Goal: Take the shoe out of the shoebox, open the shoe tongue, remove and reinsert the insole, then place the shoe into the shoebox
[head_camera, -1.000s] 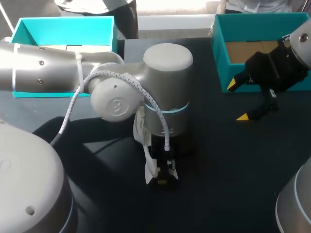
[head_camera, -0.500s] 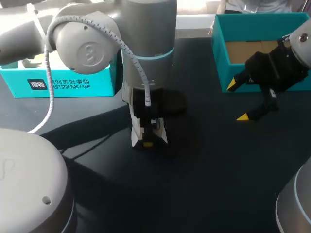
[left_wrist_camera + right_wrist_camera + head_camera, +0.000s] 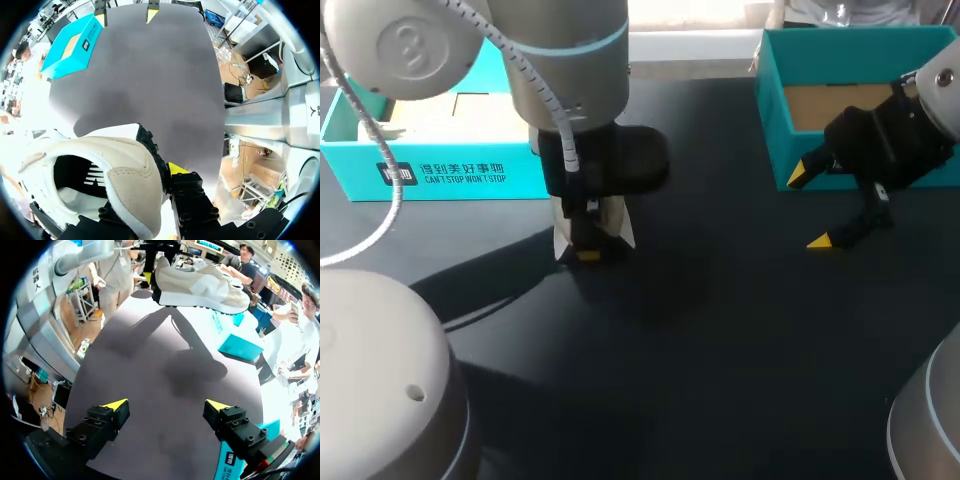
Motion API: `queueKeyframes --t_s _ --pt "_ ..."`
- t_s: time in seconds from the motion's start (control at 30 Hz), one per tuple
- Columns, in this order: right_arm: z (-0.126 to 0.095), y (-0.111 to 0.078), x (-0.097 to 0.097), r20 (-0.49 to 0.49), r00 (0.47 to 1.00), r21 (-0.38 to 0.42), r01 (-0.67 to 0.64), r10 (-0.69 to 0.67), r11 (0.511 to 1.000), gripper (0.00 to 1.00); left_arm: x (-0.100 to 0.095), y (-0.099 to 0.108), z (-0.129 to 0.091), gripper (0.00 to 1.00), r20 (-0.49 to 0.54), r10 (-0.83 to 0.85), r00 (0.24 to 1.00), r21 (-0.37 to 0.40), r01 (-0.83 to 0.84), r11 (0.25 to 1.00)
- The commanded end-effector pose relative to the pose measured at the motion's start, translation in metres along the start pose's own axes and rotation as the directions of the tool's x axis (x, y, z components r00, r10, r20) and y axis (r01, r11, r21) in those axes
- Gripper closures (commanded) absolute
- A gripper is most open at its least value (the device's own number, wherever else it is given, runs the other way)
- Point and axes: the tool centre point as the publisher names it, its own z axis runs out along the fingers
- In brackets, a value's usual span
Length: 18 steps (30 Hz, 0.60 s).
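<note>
A beige and white shoe (image 3: 120,170) hangs above the dark table in my left gripper (image 3: 150,187), which is shut on its heel collar; one yellow fingertip (image 3: 175,168) shows beside the heel. In the head view the left gripper (image 3: 588,250) points down near the table's left middle, and only white bits of the shoe (image 3: 619,229) show under the arm. From the right wrist the shoe (image 3: 200,286) is seen side-on in the air. My right gripper (image 3: 815,207) stands open in front of the right teal shoebox (image 3: 772,110), with nothing between its fingers (image 3: 166,406).
A second teal box (image 3: 440,172) stands at the table's back left, just behind the left arm. The dark tabletop (image 3: 720,340) stretches between both grippers. The right box (image 3: 231,458) sits close by the right gripper's finger.
My left arm has carried the shoe away from the table's middle front towards the back left. The right arm has not moved.
</note>
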Motion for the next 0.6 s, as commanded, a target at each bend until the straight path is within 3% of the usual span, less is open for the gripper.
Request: queueKeyframes --t_s 0.03,0.53,0.6 --pt "0.001 0.000 -0.001 -0.003 1.000 0.002 0.000 0.000 1.000 0.00 -0.002 0.014 0.004 1.00 -0.016 0.031 0.999 0.012 -0.030 0.999" --pt "0.001 0.000 -0.001 -0.003 1.000 0.002 0.000 0.000 1.000 0.00 -0.099 0.148 0.011 1.00 -0.042 0.086 0.995 -0.043 -0.088 0.995" --pt "0.001 0.000 -0.001 -0.003 1.000 0.002 0.000 0.000 1.000 0.00 -0.111 0.167 0.011 1.00 0.009 0.074 0.997 -0.074 -0.074 0.995"
